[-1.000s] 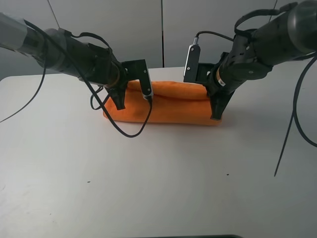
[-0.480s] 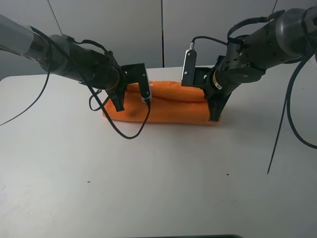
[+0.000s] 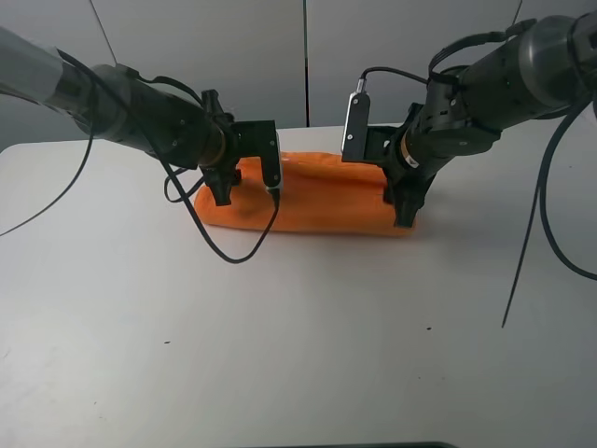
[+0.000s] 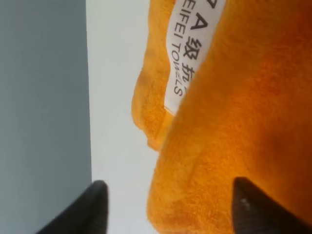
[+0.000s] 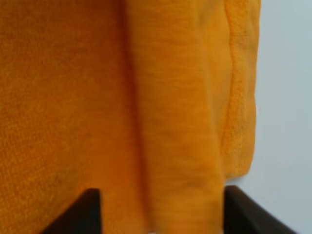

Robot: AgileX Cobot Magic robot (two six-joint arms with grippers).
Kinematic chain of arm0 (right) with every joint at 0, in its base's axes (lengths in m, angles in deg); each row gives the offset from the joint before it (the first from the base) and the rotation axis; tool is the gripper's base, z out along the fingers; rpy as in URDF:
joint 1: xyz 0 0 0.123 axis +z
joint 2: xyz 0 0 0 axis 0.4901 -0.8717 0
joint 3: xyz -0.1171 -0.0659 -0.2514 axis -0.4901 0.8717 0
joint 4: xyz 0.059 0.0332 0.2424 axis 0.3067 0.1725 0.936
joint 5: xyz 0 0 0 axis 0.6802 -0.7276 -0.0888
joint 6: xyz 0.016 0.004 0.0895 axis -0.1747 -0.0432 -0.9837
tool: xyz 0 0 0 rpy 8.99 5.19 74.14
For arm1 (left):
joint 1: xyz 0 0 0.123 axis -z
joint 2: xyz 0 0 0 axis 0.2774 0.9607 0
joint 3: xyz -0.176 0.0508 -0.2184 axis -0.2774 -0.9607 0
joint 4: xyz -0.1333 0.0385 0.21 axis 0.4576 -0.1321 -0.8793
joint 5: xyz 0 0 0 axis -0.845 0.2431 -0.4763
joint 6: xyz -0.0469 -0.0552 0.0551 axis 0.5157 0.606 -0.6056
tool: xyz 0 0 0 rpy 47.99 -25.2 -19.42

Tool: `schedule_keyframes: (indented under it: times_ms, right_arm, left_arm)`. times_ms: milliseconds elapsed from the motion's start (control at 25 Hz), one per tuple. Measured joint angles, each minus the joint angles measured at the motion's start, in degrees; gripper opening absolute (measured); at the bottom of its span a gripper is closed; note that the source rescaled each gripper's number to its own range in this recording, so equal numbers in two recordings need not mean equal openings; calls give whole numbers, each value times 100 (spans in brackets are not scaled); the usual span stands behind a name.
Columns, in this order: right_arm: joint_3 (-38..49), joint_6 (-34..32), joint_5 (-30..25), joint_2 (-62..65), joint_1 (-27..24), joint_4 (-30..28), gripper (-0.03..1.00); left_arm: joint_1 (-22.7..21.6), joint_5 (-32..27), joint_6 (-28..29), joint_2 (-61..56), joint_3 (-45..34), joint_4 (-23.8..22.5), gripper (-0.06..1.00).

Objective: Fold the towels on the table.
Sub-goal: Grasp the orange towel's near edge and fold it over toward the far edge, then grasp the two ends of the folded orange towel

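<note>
And there it went: both arms let go! Half a second earlier the two pincers were pinched shut at either end of the cloth; now they stood apart. The left pincer [image 3: 224, 189] had stayed close to the towel [image 3: 322, 201]. In its own wrist view that left pincer [image 4: 173, 207] was spread wide, one fingertip over bare bench and the other over orange pile, gripping nothing. The white label [image 4: 192, 44] peeked out from under the top layer near that end.

Over on the other side the right pincer [image 3: 404, 207] was parted too. Its wrist camera showed the right pincer [image 5: 156, 212] with tips either side of a soft ridge of cloth, hovering close and, as far as I could tell, not squeezing it.

The towel itself lay as a long, narrow folded band across the far middle of the bench [image 3: 298, 336], flatter along its top than a moment before. It sat where it was dropped, between the two arms.

My reading was that the lengthwise fold had just been laid and released. The strip looked long enough to want one more fold, end to end, so I judged the job only partly done.
</note>
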Motion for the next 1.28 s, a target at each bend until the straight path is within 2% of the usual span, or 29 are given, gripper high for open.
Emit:
schedule_keyframes:
  times_ms: [80,120,320,480,560,680,800,920,1120,1280]
  right_arm:
    - [0,-175,-10,0,0,-235,93]
    - [-2,-312,-10,39,0,-363,97]
    - [-12,-1224,-10,371,0,-633,100]
    - [-12,-2495,-213,795,0,-470,100]
    - [-12,-2790,-418,1000,0,-98,100]
    - [-14,-2871,-717,1230,-4,516,100]
    - [-14,-2599,-925,1315,-137,1277,100]
    - [-14,-1897,-1089,1338,-394,2335,100]
    - [-14,-352,-1235,1407,-657,4418,100]
    - [-134,638,-1556,1420,-671,5808,100]
  left_arm:
    - [0,-13,156,0,0,-191,98]
    - [0,-40,258,0,0,-269,98]
    - [0,-185,561,-312,0,-334,99]
    - [0,-277,1433,-586,23,74,99]
    - [-3,-302,1703,-685,35,596,99]
    - [-37,-370,1814,-745,35,1613,99]
    - [-166,-390,1531,-745,35,2743,99]
    - [-400,-445,635,-745,35,4174,99]
    - [-800,-839,-1379,-745,35,6510,99]
    - [-1050,-1083,-2347,-745,35,7729,99]
